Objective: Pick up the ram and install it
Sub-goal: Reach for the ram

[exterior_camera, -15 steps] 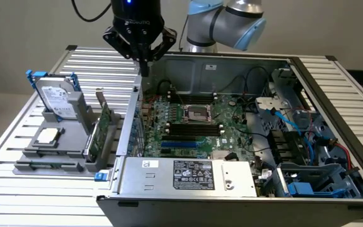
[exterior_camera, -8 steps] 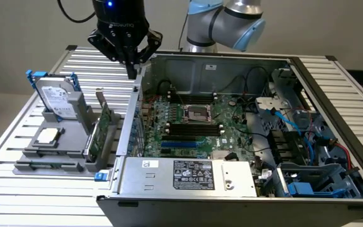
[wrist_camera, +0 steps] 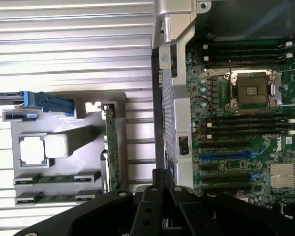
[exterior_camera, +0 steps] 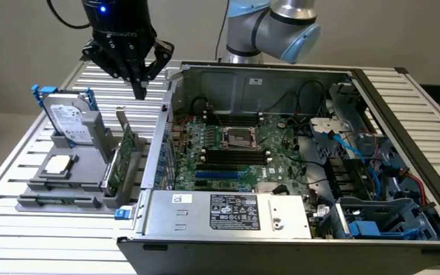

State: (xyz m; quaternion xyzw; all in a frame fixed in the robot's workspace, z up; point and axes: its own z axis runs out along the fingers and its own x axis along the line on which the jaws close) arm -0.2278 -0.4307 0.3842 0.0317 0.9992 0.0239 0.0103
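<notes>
1. Across the slatted table [exterior_camera: 21, 240] stands the biggest item: an open computer case [exterior_camera: 251, 86]. Its motherboard [exterior_camera: 204, 137] shows empty black memory slots [exterior_camera: 235, 153] beside the processor socket [exterior_camera: 242, 136].
2. Just beside the case, on the exterior view's left, a grey holder [exterior_camera: 75, 186] carries a hard drive [exterior_camera: 71, 120], an upright expansion card [exterior_camera: 124, 157] and a processor [exterior_camera: 58, 165].
3. Above the table between holder and case hangs the gripper [exterior_camera: 140, 91], fingers pressed together and holding nothing.
4. At the holder's end farthest from the hard drive sits the ram [wrist_camera: 56, 178] — two sticks in parallel grooves, well apart from the gripper. It is probably light, stiff, thin and fragile — best pinched across its flat faces near mid-length, clear of the contact edge.
</notes>
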